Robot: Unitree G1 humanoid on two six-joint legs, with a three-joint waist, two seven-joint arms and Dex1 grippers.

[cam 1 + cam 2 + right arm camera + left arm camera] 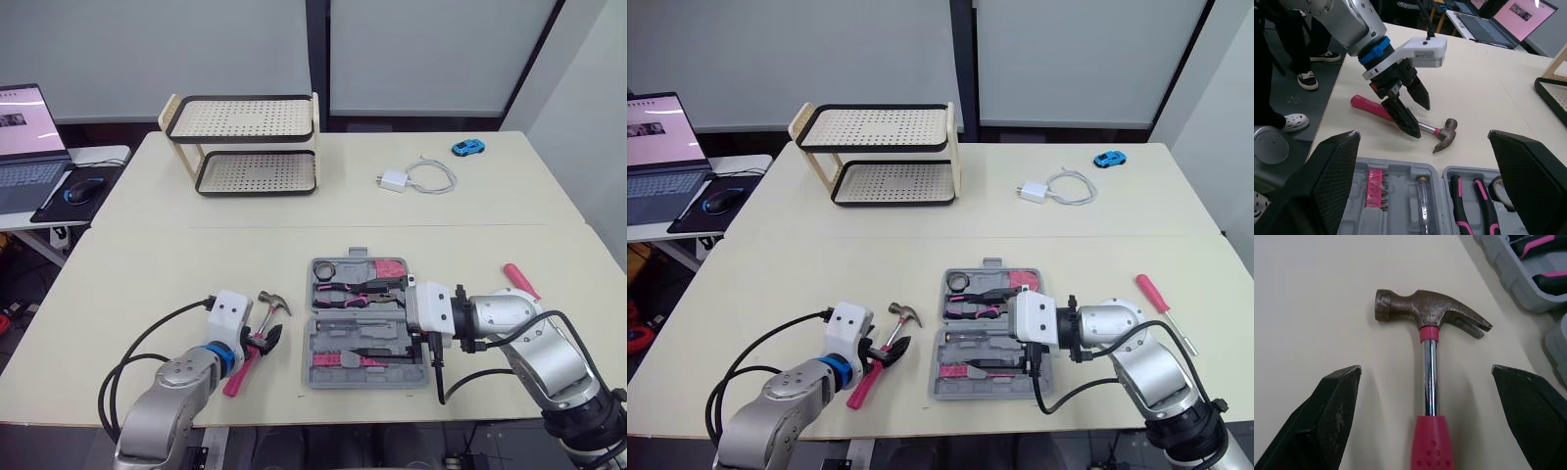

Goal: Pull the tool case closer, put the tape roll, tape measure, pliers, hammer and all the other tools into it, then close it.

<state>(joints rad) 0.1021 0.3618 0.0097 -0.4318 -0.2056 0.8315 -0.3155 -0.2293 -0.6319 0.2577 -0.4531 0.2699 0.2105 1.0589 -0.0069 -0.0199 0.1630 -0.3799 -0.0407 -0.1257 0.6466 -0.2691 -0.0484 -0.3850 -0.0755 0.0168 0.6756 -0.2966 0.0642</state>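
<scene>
The grey tool case [315, 345] lies open near the table's front edge, holding pink-handled pliers [1469, 201], a tape roll [326, 271], pink bits [1375, 189] and a small screwdriver [1422, 197]. Left of it lies the hammer [265, 315], pink handle toward me and head pointing away. My left gripper [1425, 370] is open, one finger on each side of the hammer's shaft, and also shows in the right wrist view [1413, 110]. My right gripper [1424, 135] is open over the case's right edge, holding nothing. A pink screwdriver [521, 281] lies right of the case.
A two-tier perforated rack [245, 142] stands at the back left. A white charger with cable [416, 178] and a blue toy car [468, 148] lie at the back right. A laptop [24, 137] and mouse [83, 189] sit on a side table. A person's shoes [1308, 81] stand beside the table.
</scene>
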